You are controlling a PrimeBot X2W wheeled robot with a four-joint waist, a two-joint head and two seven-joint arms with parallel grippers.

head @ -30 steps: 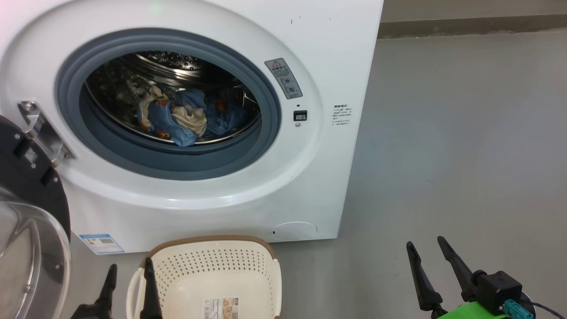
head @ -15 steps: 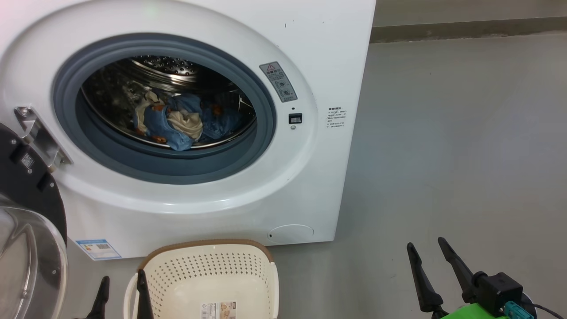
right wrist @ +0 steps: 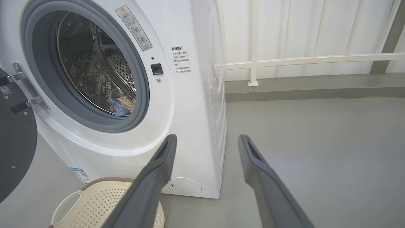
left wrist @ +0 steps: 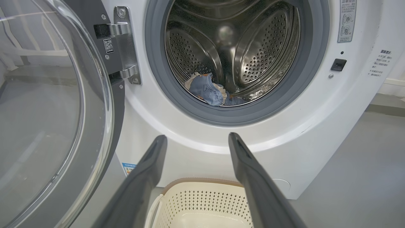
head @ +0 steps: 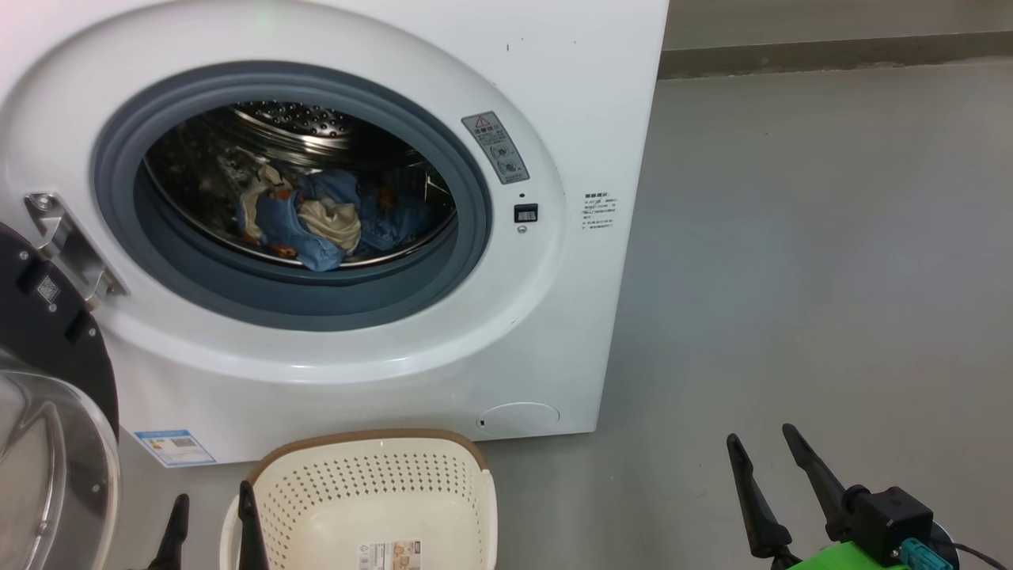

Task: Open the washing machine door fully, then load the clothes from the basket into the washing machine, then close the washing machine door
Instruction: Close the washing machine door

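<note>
We see the washing machine (head: pixel 570 95) standing on the grey floor (head: pixel 791 277), with the washing machine door (head: pixel 55 340) swung wide open on its hinge at our left. The clothes (head: pixel 316 226) lie in a blue and cream heap at the bottom of the steel drum (head: pixel 301 119). The basket (head: pixel 372 475) sits on the floor just in front of the machine, a paper label on its bottom. Our left fingers (head: pixel 252 530) are spread wide with nothing between them, near the basket's left handle. Our right fingers (head: pixel 753 499) are equally wide, gripping nothing, over the floor well to the right.
</note>
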